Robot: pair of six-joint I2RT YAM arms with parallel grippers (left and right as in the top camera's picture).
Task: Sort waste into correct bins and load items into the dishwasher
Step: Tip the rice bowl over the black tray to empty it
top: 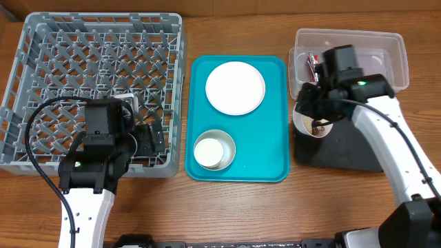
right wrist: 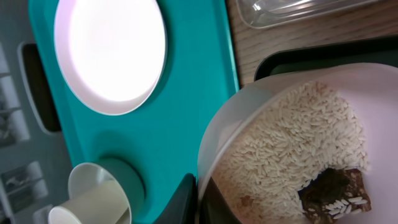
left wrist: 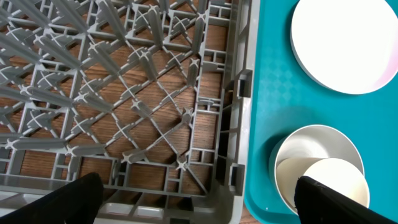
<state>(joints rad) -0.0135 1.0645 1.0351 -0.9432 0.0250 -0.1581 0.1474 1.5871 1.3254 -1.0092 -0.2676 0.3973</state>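
Rice grains (right wrist: 292, 143) in bowl (right wrist: 379, 87) — right wrist view

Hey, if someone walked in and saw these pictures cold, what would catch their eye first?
Probably the bright teal serving tray mid-table, carrying a large white plate and a white cup nested in a pale grey bowl. Next, the right gripper holding a white bowl of rice grains and a brown food lump over the black tray, then the big grey dish rack at left.
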